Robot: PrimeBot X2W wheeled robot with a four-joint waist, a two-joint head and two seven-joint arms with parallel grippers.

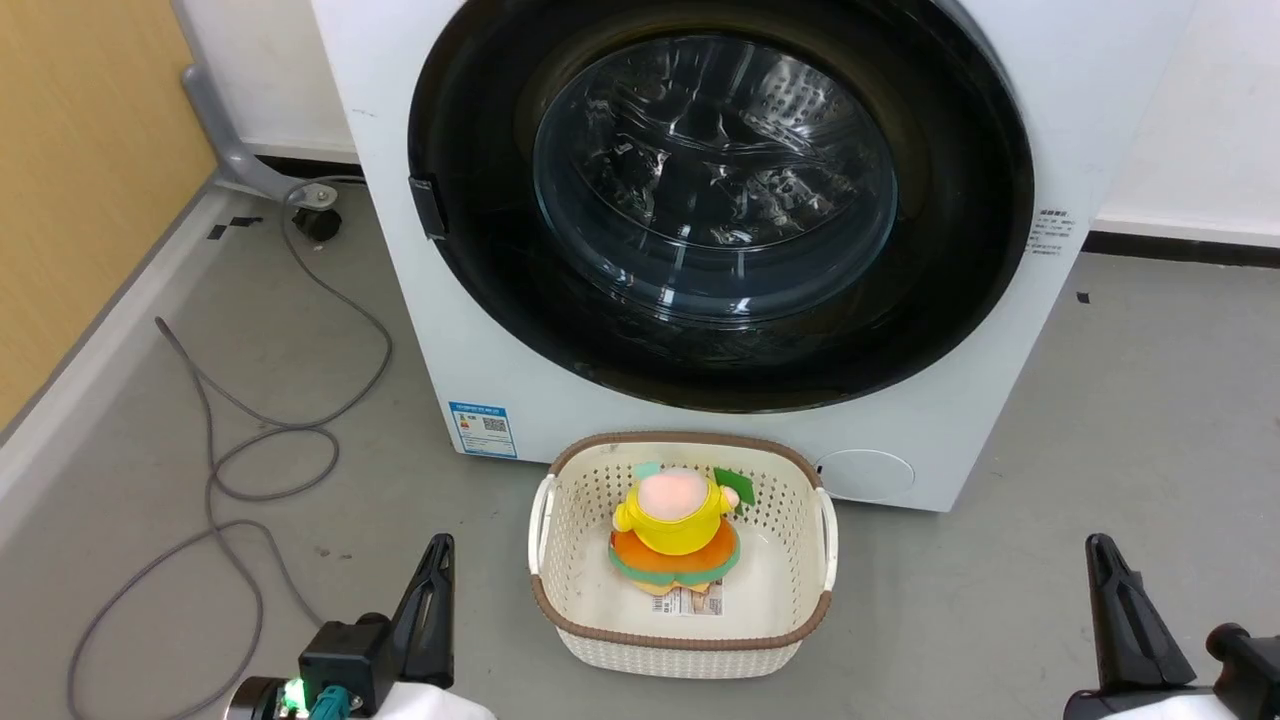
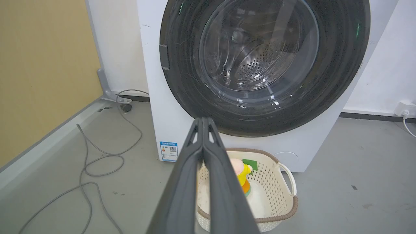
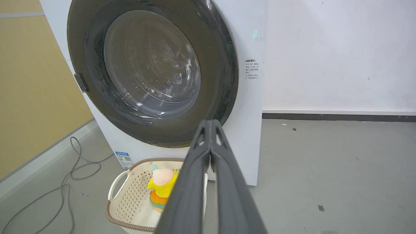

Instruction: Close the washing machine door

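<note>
Grey floor: left end effector and right end effector nearest, both pressed together, holding nothing. Between them white basket with plush toy. Just behind, washing machine, washing machine door flush against its front.

The white washing machine has a black-rimmed door of clear glass over hole-dotted steel and a blue sticker low at its left, and the near cream basket, hole-patterned and brown-rimmed, has a yellow, orange, green and pink toy, on a grey floor.
</note>
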